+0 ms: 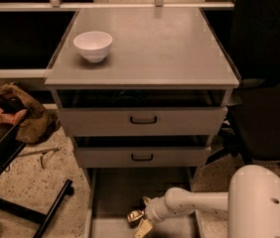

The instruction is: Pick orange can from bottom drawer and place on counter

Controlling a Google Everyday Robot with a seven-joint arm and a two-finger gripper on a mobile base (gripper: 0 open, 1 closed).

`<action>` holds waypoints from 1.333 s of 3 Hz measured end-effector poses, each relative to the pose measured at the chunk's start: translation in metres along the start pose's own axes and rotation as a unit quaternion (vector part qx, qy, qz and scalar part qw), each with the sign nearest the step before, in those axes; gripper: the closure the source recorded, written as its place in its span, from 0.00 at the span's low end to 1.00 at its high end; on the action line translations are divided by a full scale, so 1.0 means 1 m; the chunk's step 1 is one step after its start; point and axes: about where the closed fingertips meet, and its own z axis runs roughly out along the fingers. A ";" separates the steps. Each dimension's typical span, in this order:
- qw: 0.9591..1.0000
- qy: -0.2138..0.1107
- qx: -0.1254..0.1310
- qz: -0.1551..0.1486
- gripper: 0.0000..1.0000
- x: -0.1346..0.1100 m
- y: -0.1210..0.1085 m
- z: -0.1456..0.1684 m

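Observation:
The bottom drawer (pixel 111 191) is pulled open at the foot of the cabinet. The orange can (pixel 134 215), small and shiny gold, lies in it near the front middle. My gripper (pixel 141 217) reaches in from the right on a white arm, right at the can, with one pale finger above and one below it. The counter (pixel 160 43) is the flat grey top of the cabinet, well above the gripper.
A white bowl (pixel 93 45) stands on the counter's left side. Two grey drawers with black handles (pixel 143 119) sit above the open one. A black chair (pixel 269 118) is at the right. A brown bag (pixel 23 114) and black chair legs (pixel 40 214) lie on the floor at left.

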 end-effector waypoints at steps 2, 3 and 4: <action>1.000 0.008 -0.021 -0.016 0.00 -0.006 -0.012 0.039; 0.999 0.008 -0.034 -0.018 0.00 -0.004 -0.015 0.056; 0.999 0.008 -0.043 -0.016 0.00 0.004 -0.017 0.067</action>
